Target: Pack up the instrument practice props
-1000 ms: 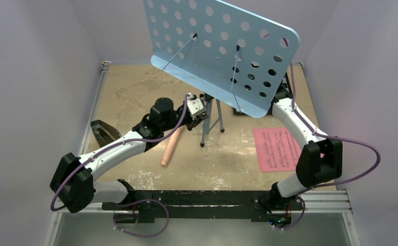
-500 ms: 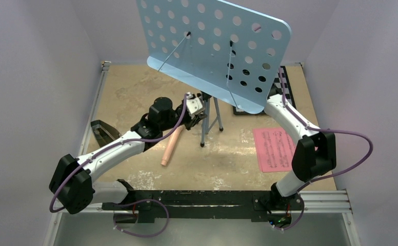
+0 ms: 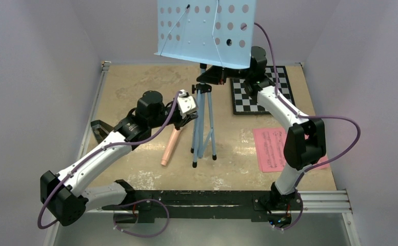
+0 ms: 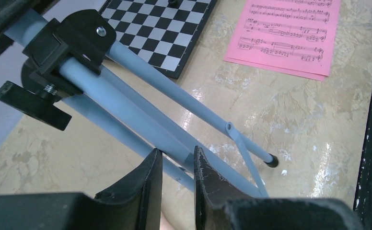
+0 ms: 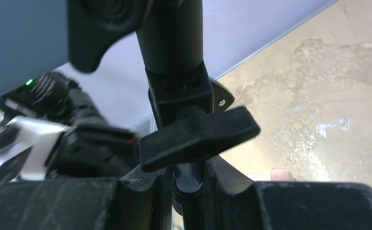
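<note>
Squarely in right hand (image 5: 189,179): stand (image 3: 207,36) (upright)

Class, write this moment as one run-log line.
left gripper: shut on leg of music stand | right gripper: shut on its post | recorder: lying on table

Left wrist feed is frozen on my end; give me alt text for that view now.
The left gripper is closed on a tripod tube of the light-blue metal music stand, whose legs slant down to the beige tabletop. Beyond lie a black-and-white chessboard and pink sheet-music pages.
</note>
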Controlling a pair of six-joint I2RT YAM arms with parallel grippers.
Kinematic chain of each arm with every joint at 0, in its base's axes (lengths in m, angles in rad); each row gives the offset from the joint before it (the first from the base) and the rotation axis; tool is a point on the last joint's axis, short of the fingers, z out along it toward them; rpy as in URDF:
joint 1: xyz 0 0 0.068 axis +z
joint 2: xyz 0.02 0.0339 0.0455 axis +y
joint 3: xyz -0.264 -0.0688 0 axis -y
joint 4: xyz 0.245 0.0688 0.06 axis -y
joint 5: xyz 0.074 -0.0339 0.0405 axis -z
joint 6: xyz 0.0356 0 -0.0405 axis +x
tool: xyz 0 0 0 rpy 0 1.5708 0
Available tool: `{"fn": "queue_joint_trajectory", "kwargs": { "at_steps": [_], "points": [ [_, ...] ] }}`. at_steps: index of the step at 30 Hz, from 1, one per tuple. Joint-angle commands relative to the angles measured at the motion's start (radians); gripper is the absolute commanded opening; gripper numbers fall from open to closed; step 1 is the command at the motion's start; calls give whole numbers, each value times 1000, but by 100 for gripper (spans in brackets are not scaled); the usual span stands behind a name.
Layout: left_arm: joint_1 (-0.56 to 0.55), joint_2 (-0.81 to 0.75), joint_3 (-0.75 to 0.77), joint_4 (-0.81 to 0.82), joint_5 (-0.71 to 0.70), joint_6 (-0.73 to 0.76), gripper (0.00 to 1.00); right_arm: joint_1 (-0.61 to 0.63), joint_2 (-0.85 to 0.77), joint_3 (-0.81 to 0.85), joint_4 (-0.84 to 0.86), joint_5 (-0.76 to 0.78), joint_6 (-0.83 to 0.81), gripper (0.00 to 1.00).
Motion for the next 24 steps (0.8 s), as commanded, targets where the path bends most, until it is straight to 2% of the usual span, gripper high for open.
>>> {"fn": "queue_joint_trajectory", "kwargs": {
  "at_steps": [1, 12, 23, 24],
  "points": [
    [-31, -56, 75, -4, 193, 160, 0, 3, -23, 123, -38, 158, 180, 0],
    [-30, -36, 2, 54, 199, 102, 0, 0, 45, -13, -10, 142, 192, 0],
    [-21, -105, -62, -89, 147, 95, 0, -2, 179, -83, 49, 193, 216, 0],
    [-19, -108, -60, -108, 141, 97, 2, -1, 191, -81, 44, 195, 216, 0]
  ]
}}
